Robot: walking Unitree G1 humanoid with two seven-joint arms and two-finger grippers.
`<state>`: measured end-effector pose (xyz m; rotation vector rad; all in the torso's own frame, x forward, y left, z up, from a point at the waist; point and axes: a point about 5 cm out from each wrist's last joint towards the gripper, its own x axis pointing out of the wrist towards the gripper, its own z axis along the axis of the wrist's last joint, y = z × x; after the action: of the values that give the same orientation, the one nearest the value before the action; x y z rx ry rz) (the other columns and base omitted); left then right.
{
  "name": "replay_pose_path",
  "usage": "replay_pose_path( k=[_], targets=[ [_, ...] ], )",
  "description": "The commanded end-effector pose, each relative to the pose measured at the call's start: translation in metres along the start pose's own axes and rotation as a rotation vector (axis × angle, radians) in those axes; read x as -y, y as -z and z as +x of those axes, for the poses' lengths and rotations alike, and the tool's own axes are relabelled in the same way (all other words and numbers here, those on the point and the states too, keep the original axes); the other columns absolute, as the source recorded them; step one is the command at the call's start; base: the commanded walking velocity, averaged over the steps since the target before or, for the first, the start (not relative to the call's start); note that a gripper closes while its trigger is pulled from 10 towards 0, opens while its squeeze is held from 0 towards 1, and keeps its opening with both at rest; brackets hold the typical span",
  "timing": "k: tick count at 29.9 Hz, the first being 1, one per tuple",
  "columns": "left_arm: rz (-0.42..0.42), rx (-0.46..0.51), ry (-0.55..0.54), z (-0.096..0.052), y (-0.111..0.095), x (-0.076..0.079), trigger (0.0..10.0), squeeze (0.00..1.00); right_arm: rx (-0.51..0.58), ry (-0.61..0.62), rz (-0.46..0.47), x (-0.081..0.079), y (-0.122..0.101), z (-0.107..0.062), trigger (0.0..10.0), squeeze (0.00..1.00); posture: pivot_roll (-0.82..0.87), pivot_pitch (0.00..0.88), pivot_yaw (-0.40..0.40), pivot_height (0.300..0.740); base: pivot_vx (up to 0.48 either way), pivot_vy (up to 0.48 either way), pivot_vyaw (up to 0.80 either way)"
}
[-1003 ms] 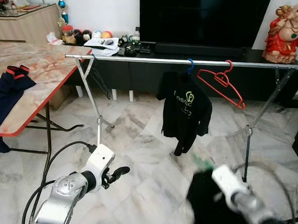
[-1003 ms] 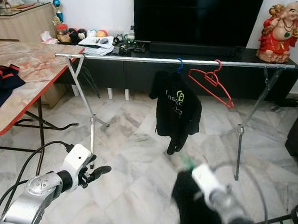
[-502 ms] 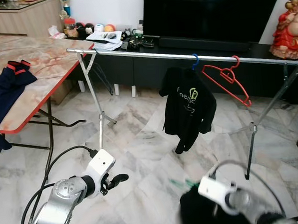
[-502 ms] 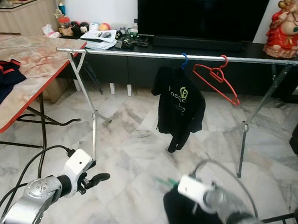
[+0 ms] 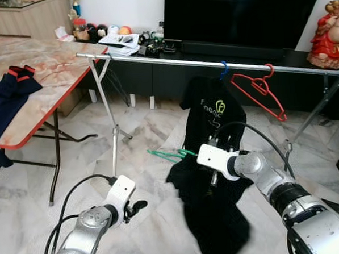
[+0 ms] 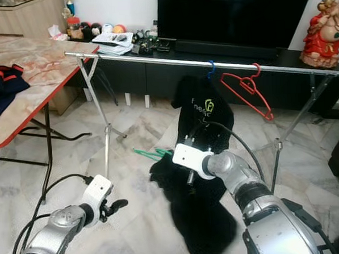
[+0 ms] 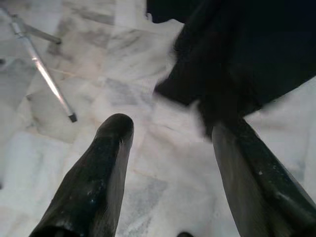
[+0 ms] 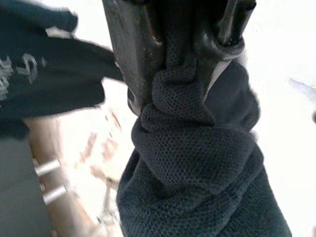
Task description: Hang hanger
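The right claw (image 8: pixel 182 64) is clamped on a bunched fold of dark knitted black garment (image 5: pixel 211 216), which hangs from it in a long drape toward the marble floor (image 5: pixel 147 134); the lower hem is blurred and its shape hard to read. A thin green wire hanger (image 5: pixel 170 155) pokes out sideways from the top of the cloth beside the claw, and only its near end shows, the rest being buried in the fabric. The claw and its load sit in front of the long silver clothes rail (image 5: pixel 172 61), below the bar and not touching it. On that rail hang a black t-shirt with a pale green logo (image 5: pixel 217 110) on a blue hook and, just beside it, a bare red plastic hanger (image 5: pixel 258 91). The left claw (image 7: pixel 168 163) hangs low over the floor with its fingers spread and nothing between them. A dark navy garment (image 5: pixel 8 90) lies on the marble-patterned, red-edged surface (image 5: pixel 35 66), cut off at the frame edge.
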<state>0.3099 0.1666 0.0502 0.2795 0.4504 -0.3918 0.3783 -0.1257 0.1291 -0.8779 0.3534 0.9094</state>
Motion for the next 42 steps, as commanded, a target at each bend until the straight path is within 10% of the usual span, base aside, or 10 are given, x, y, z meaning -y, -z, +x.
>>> replay_pose_path(
  k=[1,26,33,42],
  targets=[
    [-0.010,0.019,-0.026,0.003,-0.003,-0.001,10.0,0.00,0.102,0.021,-0.039,0.015,-0.027,-0.005,0.0,0.00,0.10,0.024,-0.095,0.740,0.000,0.000,0.00],
    [-0.119,0.199,0.137,0.006,-0.026,0.005,10.0,0.00,0.259,-0.050,-0.127,0.001,-0.088,0.013,0.0,0.00,0.11,0.000,-0.099,0.740,0.000,0.000,0.00],
    [-0.069,0.133,0.328,-0.010,-0.015,0.011,10.0,0.00,0.198,0.076,-0.067,0.010,-0.090,0.017,0.0,0.00,0.12,0.003,-0.099,0.740,0.000,0.000,0.00],
    [-0.051,0.131,0.262,-0.005,-0.017,0.008,10.0,0.00,0.309,0.042,0.022,0.005,-0.112,0.020,0.0,0.00,0.13,0.007,-0.100,0.740,0.000,0.000,0.00]
  ],
)
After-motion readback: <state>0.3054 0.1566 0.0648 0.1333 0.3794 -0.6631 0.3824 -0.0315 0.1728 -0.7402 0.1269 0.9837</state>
